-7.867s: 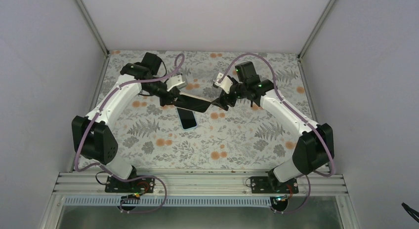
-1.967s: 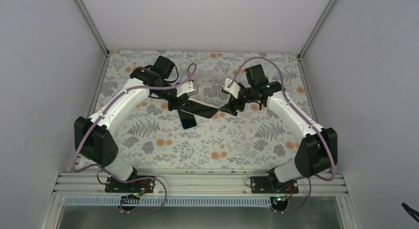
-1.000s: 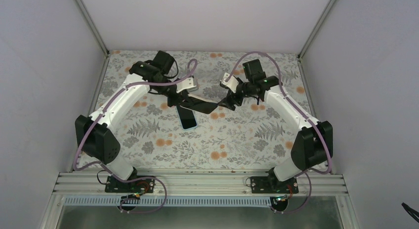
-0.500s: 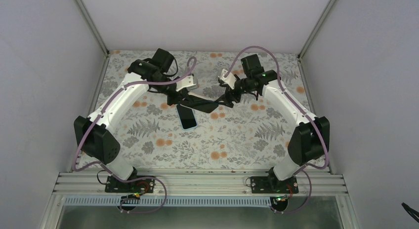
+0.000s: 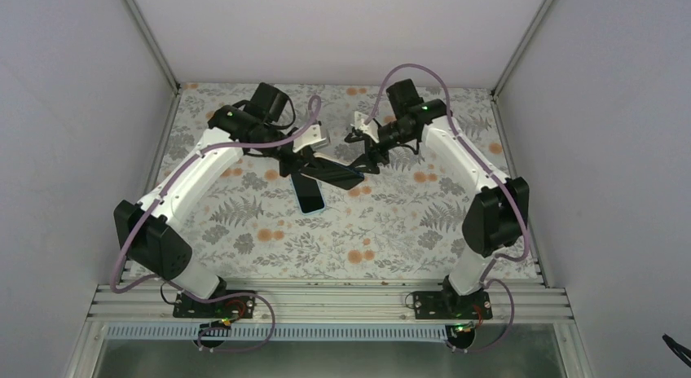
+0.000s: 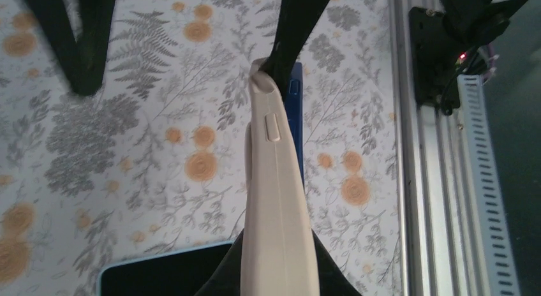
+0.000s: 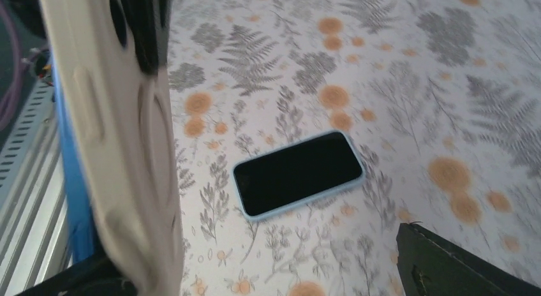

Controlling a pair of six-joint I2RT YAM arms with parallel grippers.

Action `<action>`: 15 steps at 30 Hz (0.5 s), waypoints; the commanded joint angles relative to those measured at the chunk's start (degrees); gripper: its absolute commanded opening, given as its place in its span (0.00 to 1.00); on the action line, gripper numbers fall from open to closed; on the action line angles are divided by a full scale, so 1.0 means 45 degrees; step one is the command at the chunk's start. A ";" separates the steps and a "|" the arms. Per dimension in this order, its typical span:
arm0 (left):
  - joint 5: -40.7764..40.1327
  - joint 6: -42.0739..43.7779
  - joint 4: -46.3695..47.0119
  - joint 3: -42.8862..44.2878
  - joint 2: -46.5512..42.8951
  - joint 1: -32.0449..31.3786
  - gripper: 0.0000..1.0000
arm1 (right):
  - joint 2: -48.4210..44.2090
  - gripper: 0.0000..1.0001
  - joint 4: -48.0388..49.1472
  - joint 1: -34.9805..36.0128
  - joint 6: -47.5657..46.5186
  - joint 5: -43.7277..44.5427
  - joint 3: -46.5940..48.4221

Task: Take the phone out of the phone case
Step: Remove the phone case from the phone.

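Observation:
A phone in a beige case [image 5: 330,173] is held above the table between both arms. My left gripper [image 5: 300,162] is shut on its left end. In the left wrist view the case [image 6: 277,200] runs edge-on out from the gripper [image 6: 277,278], with the phone's blue edge [image 6: 295,104] showing beside it. My right gripper [image 5: 364,156] is at the case's right end. In the right wrist view the case [image 7: 121,136] with its camera hole lies against the left finger, the blue edge [image 7: 69,181] beside it. The right finger [image 7: 466,264] stands far off, so the right gripper [image 7: 255,264] is open.
A second phone with a dark screen and light blue rim [image 5: 310,196] lies flat on the floral tablecloth [image 5: 391,231] under the held case; it also shows in the right wrist view [image 7: 296,173]. An aluminium rail [image 6: 434,181] runs along the near edge.
My right arm has swung back and to the left, its wrist turning over the case's right end. My left gripper has kept its hold and shifted little. The phone on the table has not moved.

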 commanded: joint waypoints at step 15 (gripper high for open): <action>-0.3087 -0.2323 1.0091 0.1527 0.0247 -0.0357 0.02 | -0.0434 0.88 -0.4232 0.4212 -0.2394 -0.5713 -0.0295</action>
